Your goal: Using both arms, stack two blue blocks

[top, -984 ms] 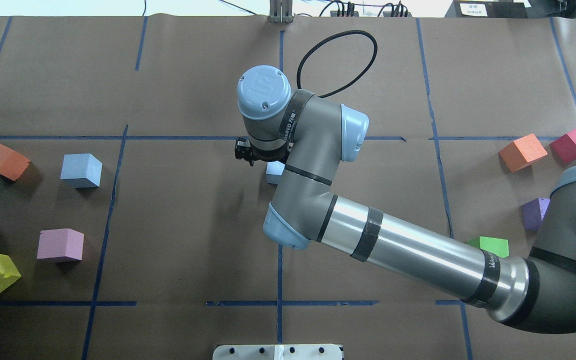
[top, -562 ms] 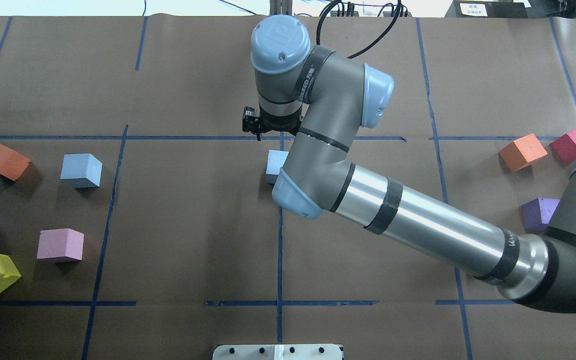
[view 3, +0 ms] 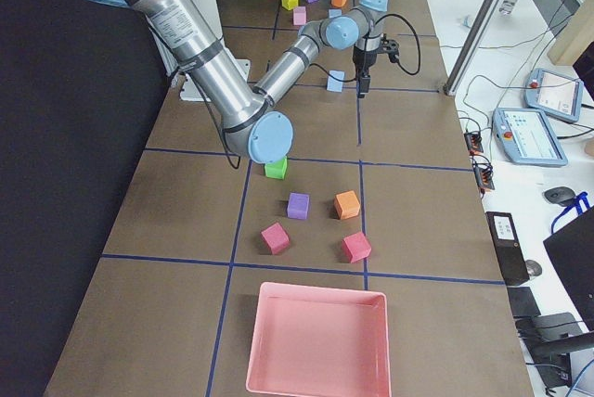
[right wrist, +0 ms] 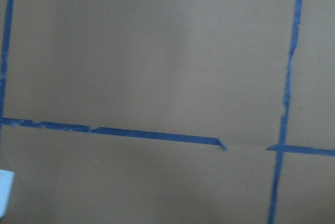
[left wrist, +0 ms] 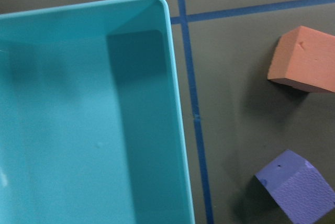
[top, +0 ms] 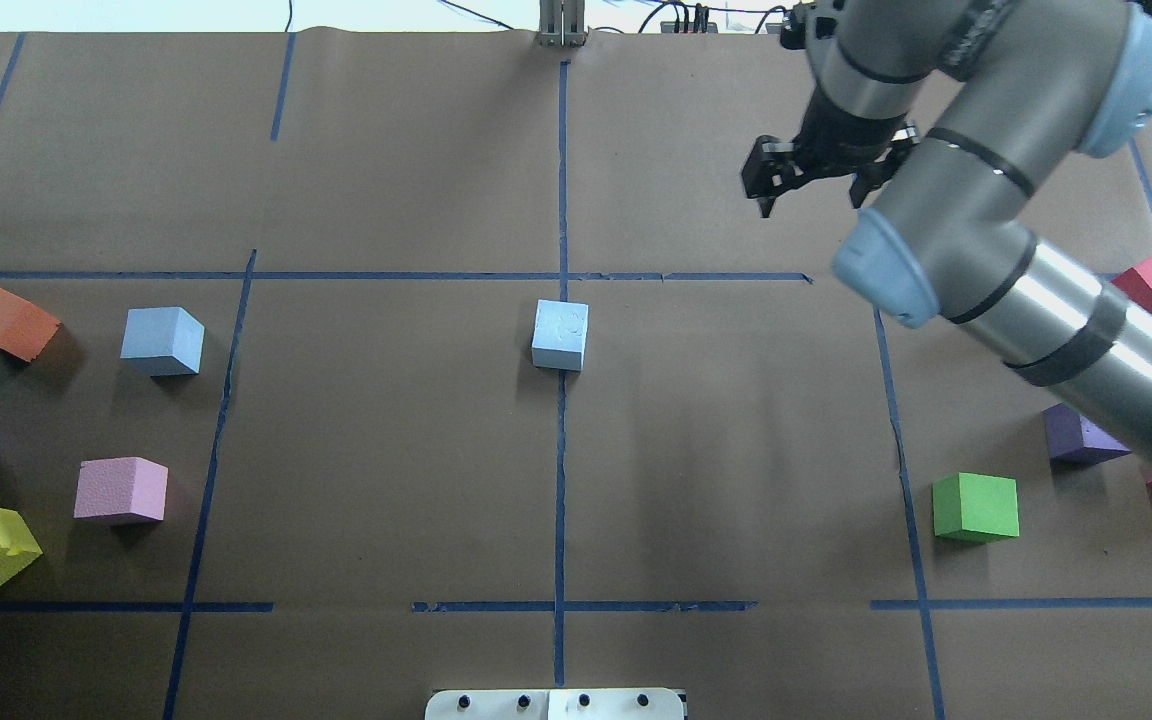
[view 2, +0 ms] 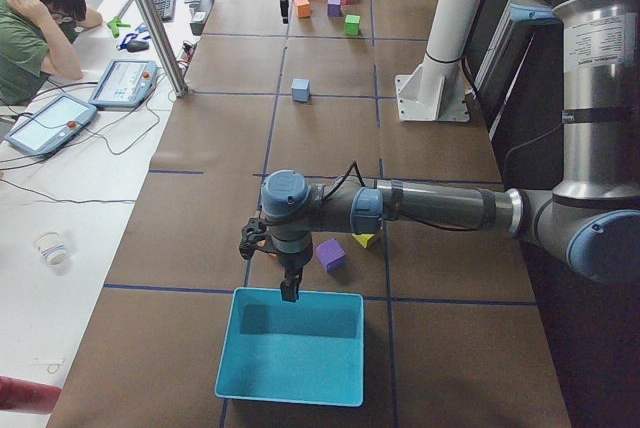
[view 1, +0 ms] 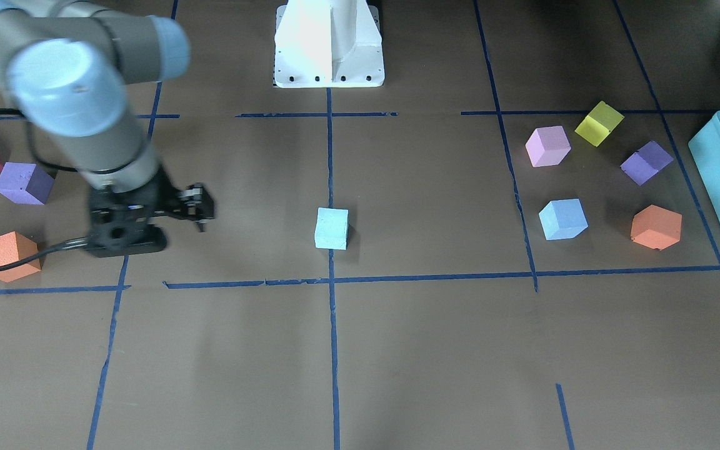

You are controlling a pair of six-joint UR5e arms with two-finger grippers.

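The middle blue block [top: 560, 335] sits flat at the centre of the surface [top: 386, 180], on the blue tape line, with neither arm touching it. In the overhead view the second blue block [top: 162, 341] lies well apart at its 9 o'clock. An orange cube [top: 6, 321] is at that block's 9 o'clock and a pink cube [top: 121, 490] is at roughly its 6 o'clock. The two blue blocks are not stacked.

The right pincer [top: 808, 185] hangs at about 2 o'clock from the middle blue block, well clear of it, with its fingers spread and nothing between them. The left pincer [view 2: 288, 288] shows only in the side view, above the rim of the teal box [left wrist: 157, 103]. It is spread.
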